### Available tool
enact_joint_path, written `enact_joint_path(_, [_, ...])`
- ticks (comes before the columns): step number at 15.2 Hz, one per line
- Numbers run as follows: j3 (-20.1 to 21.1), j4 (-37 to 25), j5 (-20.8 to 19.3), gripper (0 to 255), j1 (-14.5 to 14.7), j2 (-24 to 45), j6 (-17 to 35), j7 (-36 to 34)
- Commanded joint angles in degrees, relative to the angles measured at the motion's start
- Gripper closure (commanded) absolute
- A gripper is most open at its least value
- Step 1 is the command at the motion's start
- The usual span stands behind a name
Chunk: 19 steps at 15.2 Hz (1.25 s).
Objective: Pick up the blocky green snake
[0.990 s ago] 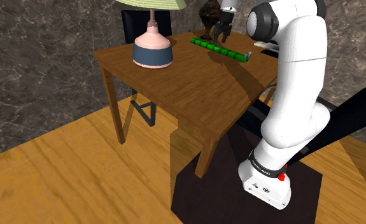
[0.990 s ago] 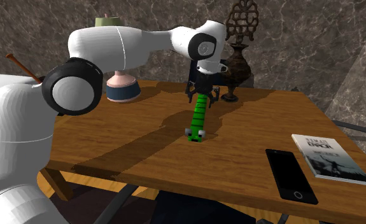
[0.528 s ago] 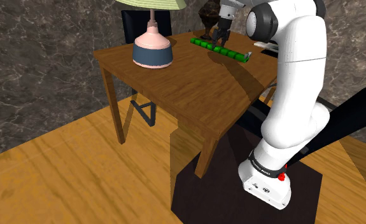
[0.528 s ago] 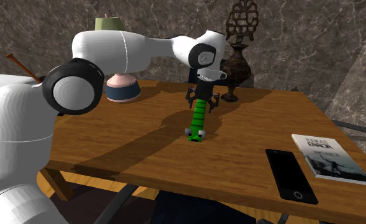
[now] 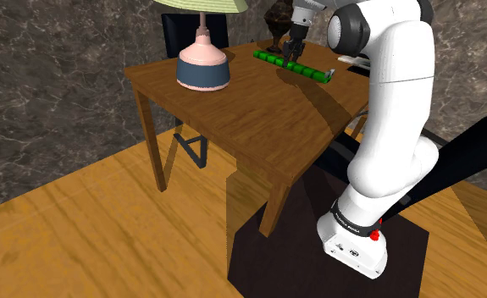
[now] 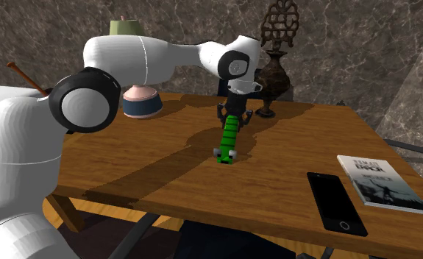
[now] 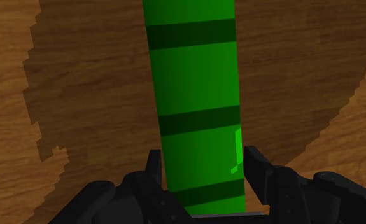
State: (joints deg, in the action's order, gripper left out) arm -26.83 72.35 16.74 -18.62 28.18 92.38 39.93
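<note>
green snake (image 6: 229, 136) lies flat on wooden table (image 6: 165, 176); gripper (image 7: 204, 162) straddles the middle of its body, fingers (image 7: 154, 167) narrowed against both sides, apparently gripping. Best: squeeze firmly, lift straight and slow, since the long body may droop

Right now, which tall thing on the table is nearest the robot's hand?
The dark ornate urn, close by the gripper that clasps the green snake. The lamp with the pink base stands farther off.

- Wooden table (image 5: 233, 102) on plank floor (image 5: 89, 229).
- Dark marbled stone walls (image 5: 55, 93) behind table.
- Lamp (image 5: 204, 66) at table's far corner.
- Black chair (image 5: 172, 38) just behind table.
</note>
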Motion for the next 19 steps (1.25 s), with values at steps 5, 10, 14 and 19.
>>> enact_joint_path(5, [-0.04, -2.43, 0.03, 255, -0.44, 0.20, -2.28, -0.26])
enact_joint_path(10, [0.01, -7.82, 0.35, 255, -1.48, 1.12, -6.67, -0.75])
enact_joint_path(14, [0.15, -13.07, 0.85, 255, -2.65, 2.39, -10.57, -1.18])
enact_joint_path(19, [0.36, -18.08, 1.46, 255, -3.90, 3.87, -14.01, -1.59])
